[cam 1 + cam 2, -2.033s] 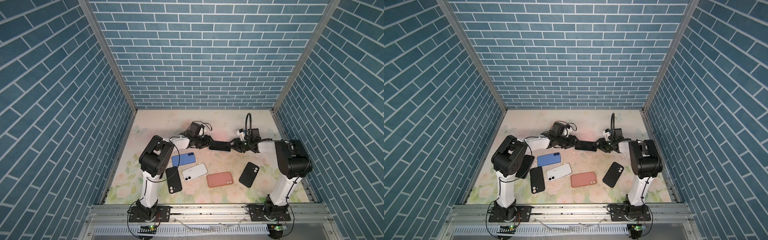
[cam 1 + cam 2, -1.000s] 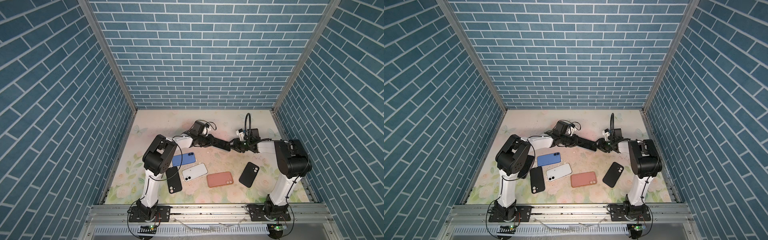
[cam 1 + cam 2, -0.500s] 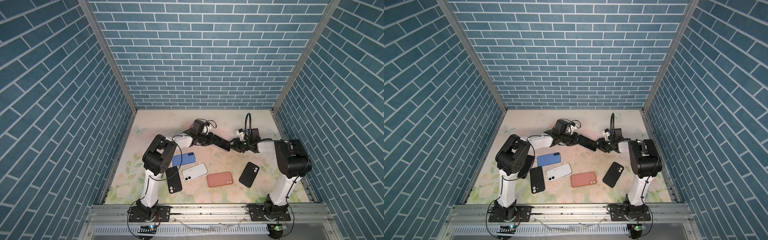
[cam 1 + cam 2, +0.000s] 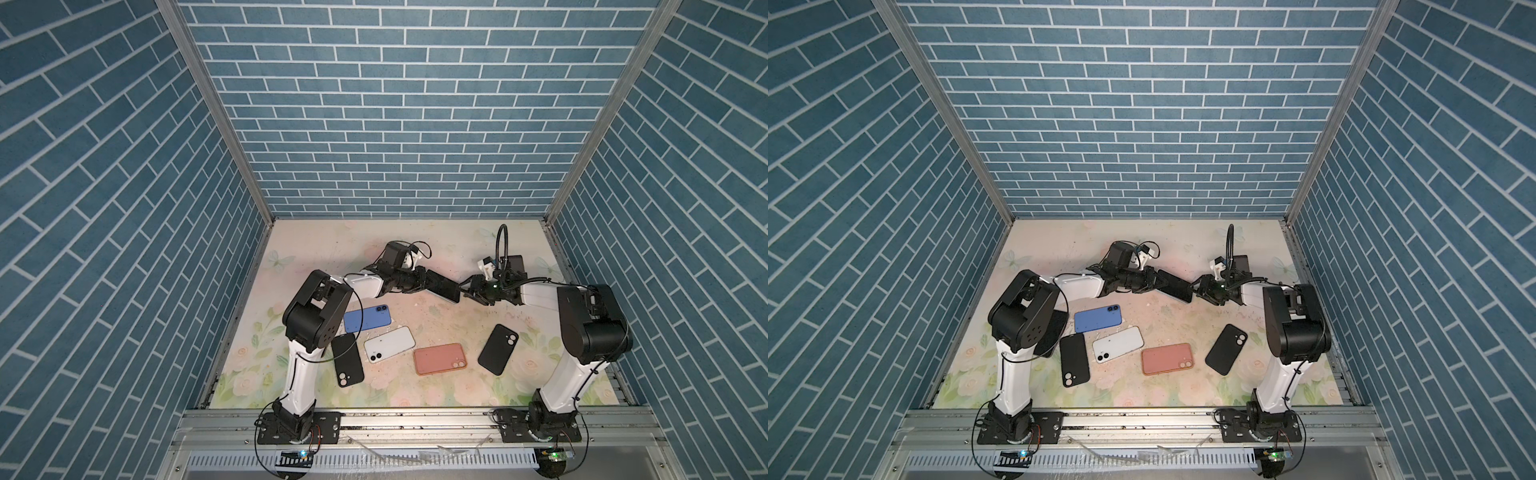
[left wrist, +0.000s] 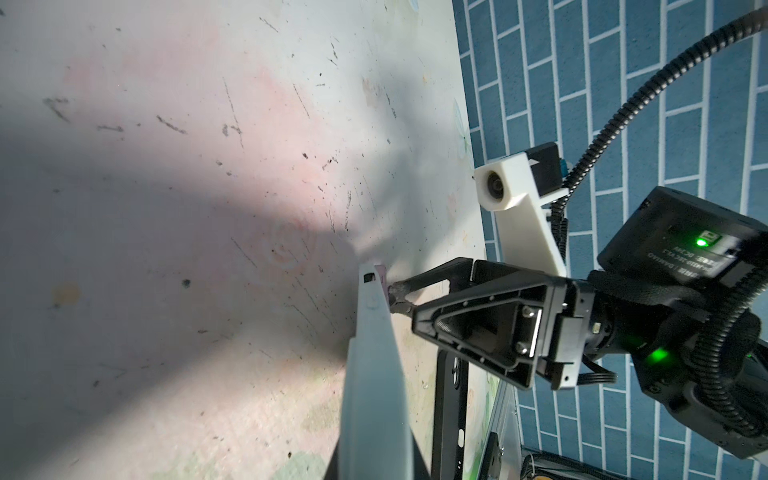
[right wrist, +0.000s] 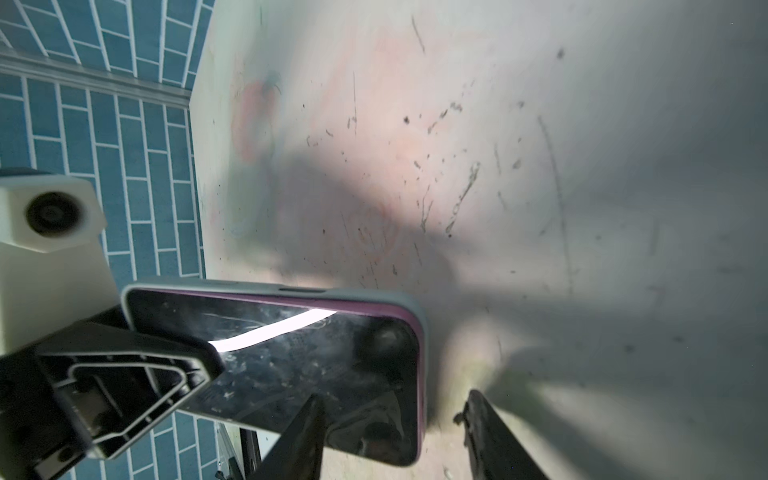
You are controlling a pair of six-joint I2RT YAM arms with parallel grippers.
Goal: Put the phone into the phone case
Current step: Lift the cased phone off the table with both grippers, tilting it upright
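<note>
Top views — floral mat (image 4: 332, 245), blue-brick walls (image 4: 395, 124)

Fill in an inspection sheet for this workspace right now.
Surface: flowered mat, scuffed, dark specks.
Job's things: phone sits in grey case, held tilted between the arms.
Clutter: six phones or cases lying flat: blue one, white one, pink one, three black ones.
Grippers: left gripper shut on the phone's end; right gripper open at its other end.
Cables: ribbed hose arcs over the right wrist; thin wire loops at the left.
Surroundings: blue brick walls on three sides; metal rail in front.
</note>
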